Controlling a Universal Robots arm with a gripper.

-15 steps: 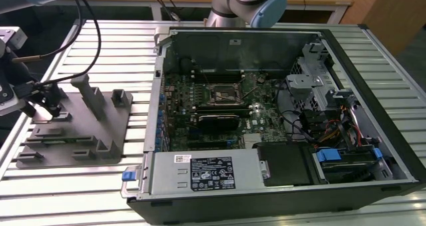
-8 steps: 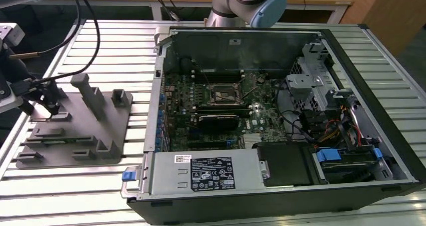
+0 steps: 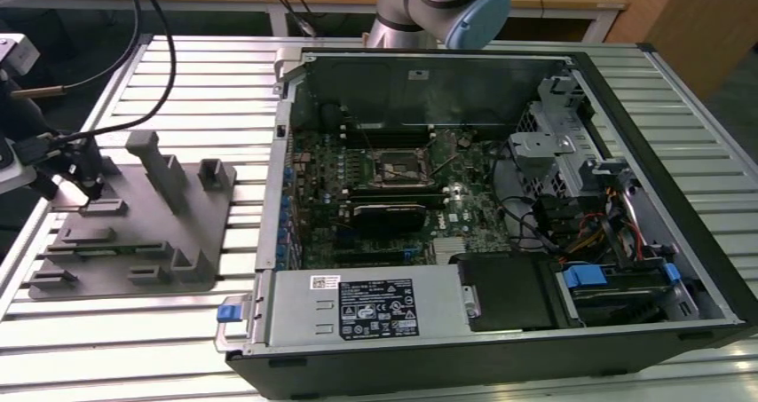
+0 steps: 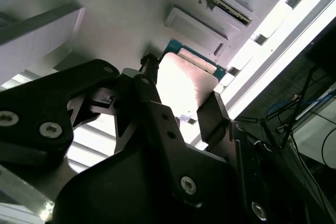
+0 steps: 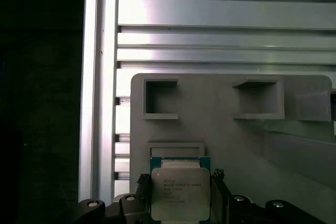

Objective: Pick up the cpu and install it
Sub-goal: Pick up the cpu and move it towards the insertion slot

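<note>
The cpu point(image 5: 180, 192) is a small square chip with a silvery lid and a green edge, and its lid shines brightly in the second wrist view point(image 4: 184, 82). My gripper point(image 5: 180, 182) straddles it with one black finger point(image 5: 143, 182) against each side, shut on the chip. It sits at or just above the grey fixture plate point(image 5: 210, 124); I cannot tell whether it is lifted. In the exterior view the gripper point(image 3: 89, 189) hangs low over that plate point(image 3: 177, 242) at the view's left. The square metal-framed socket point(image 3: 395, 165) lies on the motherboard inside the open computer case point(image 3: 698, 269).
The grey fixture carries upright posts point(image 3: 160, 167) and recessed slots point(image 5: 160, 98) close to the gripper. Ribbed aluminium table slats point(image 5: 220, 24) surround it. A black heatsink block point(image 3: 385, 216), cables point(image 3: 592, 233) and a drive cage point(image 3: 556, 145) crowd the case around the socket.
</note>
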